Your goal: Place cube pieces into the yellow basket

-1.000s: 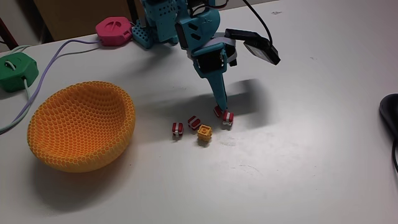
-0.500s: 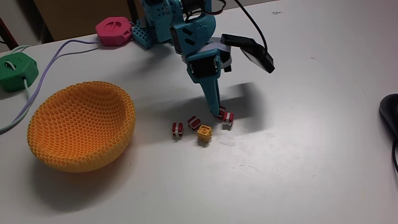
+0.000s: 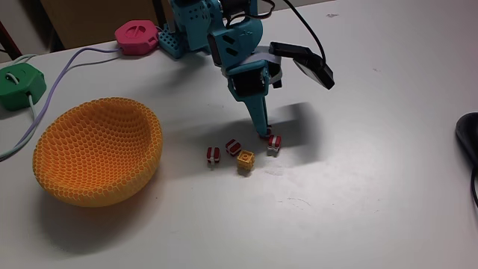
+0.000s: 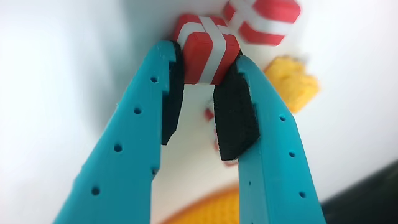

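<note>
My teal gripper (image 3: 263, 133) points down at the table, right of the yellow basket (image 3: 97, 152). In the wrist view my gripper (image 4: 205, 65) is shut on a red-and-white striped cube (image 4: 205, 53), gripped between the black pads (image 4: 235, 112). A second striped cube (image 4: 264, 18) lies just beyond it, also seen in the fixed view (image 3: 274, 143). The yellow-orange cube (image 3: 245, 161) sits in front, blurred in the wrist view (image 4: 292, 84). Two more striped cubes (image 3: 213, 155) (image 3: 233, 146) lie to its left. The basket looks empty.
A pink hexagonal device (image 3: 137, 36) and a green one (image 3: 19, 84) stand at the back left, with cables (image 3: 45, 97) running past the basket. A dark object (image 3: 469, 142) lies at the right edge. The arm's base (image 3: 190, 26) is behind the cubes.
The gripper's tip swung slightly left, then back right onto the rear striped cube. The other cubes and the basket have stayed put.
</note>
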Controlling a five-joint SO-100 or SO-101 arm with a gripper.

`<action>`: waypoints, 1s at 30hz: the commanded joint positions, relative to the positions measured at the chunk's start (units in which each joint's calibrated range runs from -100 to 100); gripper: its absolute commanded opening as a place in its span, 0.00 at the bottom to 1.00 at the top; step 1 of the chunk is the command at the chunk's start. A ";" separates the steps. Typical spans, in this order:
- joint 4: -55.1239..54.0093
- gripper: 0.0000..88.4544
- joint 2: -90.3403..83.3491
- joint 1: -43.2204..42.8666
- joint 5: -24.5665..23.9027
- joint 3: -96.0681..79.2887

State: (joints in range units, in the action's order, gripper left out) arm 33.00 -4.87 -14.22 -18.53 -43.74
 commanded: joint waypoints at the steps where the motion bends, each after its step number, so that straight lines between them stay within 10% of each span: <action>1: 7.14 0.00 -7.91 2.47 1.47 4.70; 17: 16.35 0.00 -31.49 48.51 13.38 7.20; 23: 15.83 0.38 -27.33 50.38 16.80 9.80; 30: 23.73 0.48 -27.14 42.46 13.63 11.63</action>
State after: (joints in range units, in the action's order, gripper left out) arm 54.30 -31.73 32.40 -3.39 -36.26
